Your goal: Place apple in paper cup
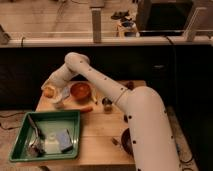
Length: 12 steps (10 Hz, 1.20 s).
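Note:
My gripper [51, 91] reaches down from the white arm over the far left of the wooden table [100, 130]. It is shut on the apple [48, 92], a small yellowish-orange fruit held just above the table's left edge. The paper cup [59, 103], small and white, stands on the table just right of and below the apple, partly hidden by the gripper. The apple is beside the cup, not inside it.
An orange-brown bowl [80, 91] sits right of the gripper. A thin orange carrot-like piece [85, 109] lies in front of it. A small dark metal cup [106, 104] stands further right. A green tray [20, 131] with items fills the front left. A dark bowl [126, 142] sits at the front right.

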Available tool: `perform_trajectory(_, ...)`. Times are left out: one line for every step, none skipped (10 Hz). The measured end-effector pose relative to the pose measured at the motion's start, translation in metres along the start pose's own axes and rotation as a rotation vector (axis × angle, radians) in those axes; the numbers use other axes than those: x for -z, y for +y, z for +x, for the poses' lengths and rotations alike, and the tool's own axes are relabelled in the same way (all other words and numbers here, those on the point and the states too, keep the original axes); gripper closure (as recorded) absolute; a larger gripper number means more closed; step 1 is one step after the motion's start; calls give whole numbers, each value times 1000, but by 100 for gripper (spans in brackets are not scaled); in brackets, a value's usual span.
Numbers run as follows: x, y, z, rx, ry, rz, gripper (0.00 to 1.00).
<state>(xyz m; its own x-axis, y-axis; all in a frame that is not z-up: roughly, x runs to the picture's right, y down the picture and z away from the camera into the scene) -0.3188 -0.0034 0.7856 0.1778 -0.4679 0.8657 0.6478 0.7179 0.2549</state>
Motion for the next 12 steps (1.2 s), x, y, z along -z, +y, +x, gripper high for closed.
perform_trajectory(-1, 1, 1, -1, 4, -13, 100)
perform_trajectory(-4, 2, 2, -3, 6, -30, 99)
perform_trajectory(-7, 3, 3, -6, 6, -44, 94)
perform_trajectory(-8, 4, 4, -9, 7, -54, 84)
perform_trajectory(-8, 5, 6, -12, 8, -63, 73)
perform_trajectory(-8, 6, 6, -13, 9, -72, 63)
perform_trajectory(-9, 6, 6, -12, 10, -77, 55)
perform_trajectory(-10, 6, 5, -8, 14, -88, 40)
perform_trajectory(-10, 6, 5, -7, 16, -90, 35)
perform_trajectory(-10, 6, 5, -6, 21, -96, 26)
perform_trajectory(-10, 6, 5, -4, 27, -97, 21)
perform_trajectory(-9, 6, 5, -2, 38, -96, 20)
